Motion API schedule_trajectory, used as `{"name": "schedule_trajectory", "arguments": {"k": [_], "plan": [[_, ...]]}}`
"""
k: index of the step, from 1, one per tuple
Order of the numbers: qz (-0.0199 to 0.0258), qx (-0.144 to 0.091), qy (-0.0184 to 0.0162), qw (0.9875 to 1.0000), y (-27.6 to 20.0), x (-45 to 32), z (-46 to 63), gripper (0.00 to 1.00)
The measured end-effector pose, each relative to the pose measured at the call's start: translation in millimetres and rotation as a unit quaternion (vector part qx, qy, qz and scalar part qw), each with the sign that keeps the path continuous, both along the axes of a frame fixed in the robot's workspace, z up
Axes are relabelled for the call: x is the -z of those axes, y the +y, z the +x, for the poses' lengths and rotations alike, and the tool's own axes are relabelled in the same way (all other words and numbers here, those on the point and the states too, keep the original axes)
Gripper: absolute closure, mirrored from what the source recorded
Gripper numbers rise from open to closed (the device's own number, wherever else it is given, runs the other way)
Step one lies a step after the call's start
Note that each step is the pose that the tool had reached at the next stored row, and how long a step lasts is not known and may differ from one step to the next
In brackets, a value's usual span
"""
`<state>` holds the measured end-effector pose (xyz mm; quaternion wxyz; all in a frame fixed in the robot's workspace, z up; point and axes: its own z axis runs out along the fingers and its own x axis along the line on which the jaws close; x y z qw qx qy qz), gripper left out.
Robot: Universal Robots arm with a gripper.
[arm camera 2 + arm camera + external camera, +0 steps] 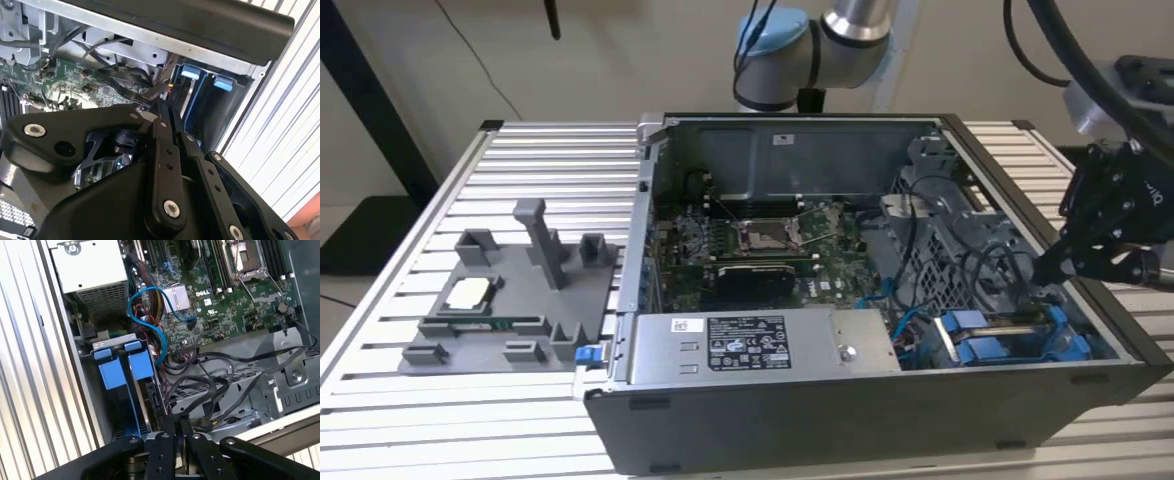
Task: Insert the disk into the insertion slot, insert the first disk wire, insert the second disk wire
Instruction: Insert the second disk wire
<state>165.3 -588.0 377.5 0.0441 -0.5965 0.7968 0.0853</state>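
Cataloguing an open computer case [854, 430] lying on a slatted metal table [400, 420], with its inside facing up in the exterior view.

Noting the gripper [1051, 270] hanging at the exterior view's right, over the case's side wall and just above the corner with the blue drive parts.

Showing its fingers [169, 432] drawn tight together in both wrist views, with barely a slit between them; not being able to tell whether anything is pinched there.

Pointing the closed tips toward a tangle of black cables [220, 385] beside the drive bay in the first wrist view; sitting close to the cables, contact unclear.

Finding the disk [141, 365] sitting edge-up inside the insertion slot [116, 412], with blue caddy tabs standing side by side at the opening and little of the metal body showing.

Placing that slot in the case corner next to the grey power-supply box [761, 345], on the side toward the exterior view's right.

Recording a blue cable [131, 307] looping between the motherboard [761, 240] and the bay.

Listing, outside the case at the exterior view's left, a grey fixture tray [520, 330] carrying a small square chip [467, 293].

Seeing the robot arm [814, 40] rising behind the case.
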Motion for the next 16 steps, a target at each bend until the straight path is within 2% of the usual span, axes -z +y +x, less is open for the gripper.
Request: {"name": "schedule_trajectory", "arguments": {"k": [5, 10, 12, 14, 16], "plan": [[0.0007, 0.000, -0.0009, 1.0000, 6.3, -6.4, -9.4, 0.85], [0.0015, 0.000, -0.0031, 1.0000, 7.9, -8.4, -29.1, 0.85], [0.0026, 0.000, -0.0075, 1.0000, 7.5, -8.4, -34.9, 0.85], [0.0030, -0.004, -0.0118, 0.9999, 5.8, -8.3, -35.9, 0.85], [0.0032, -0.012, -0.0135, 0.9998, 4.5, -8.0, -36.0, 0.85]]}}
